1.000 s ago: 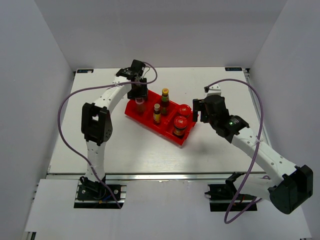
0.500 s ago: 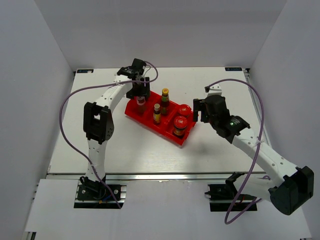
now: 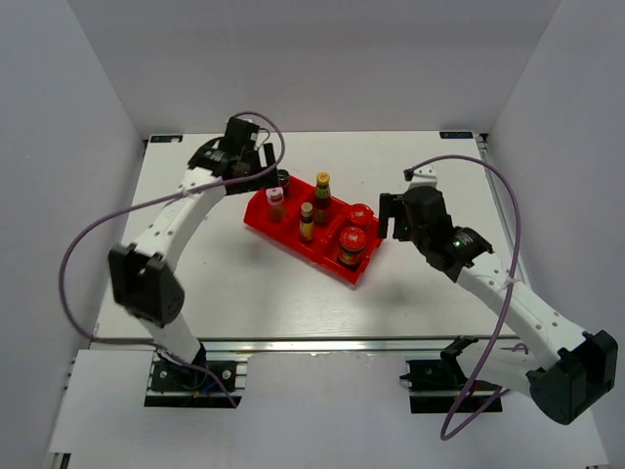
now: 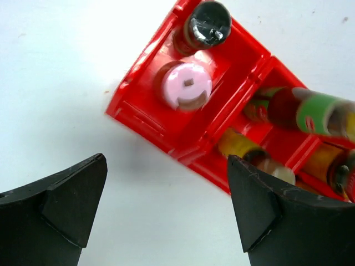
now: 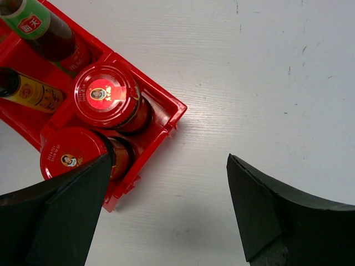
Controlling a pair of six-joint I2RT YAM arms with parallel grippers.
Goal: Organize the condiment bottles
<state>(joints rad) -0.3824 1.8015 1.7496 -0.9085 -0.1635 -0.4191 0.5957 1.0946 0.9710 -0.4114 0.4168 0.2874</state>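
Note:
The condiment bottles all stand in the red tray (image 3: 293,239). Its left compartment holds the pink-capped bottle (image 3: 275,199) (image 4: 187,86) and the black-capped shaker (image 3: 283,179) (image 4: 207,25). Two yellow-capped bottles (image 3: 322,189) (image 3: 307,219) fill the middle one. Two red-lidded jars (image 3: 360,214) (image 3: 352,240) (image 5: 107,94) (image 5: 72,156) sit in the right one. My left gripper (image 3: 260,172) (image 4: 166,169) hangs open just left of the tray, holding nothing. My right gripper (image 3: 389,217) (image 5: 169,166) is open beside the tray's right end, over bare table.
The tray's corner (image 5: 169,113) lies close to my right gripper's left finger. White walls enclose the table on three sides. Purple cables loop from both arms.
My left gripper has opened and let go of the black-capped shaker, which stays upright in the tray. The left arm has drawn back to the left. The right arm has barely moved.

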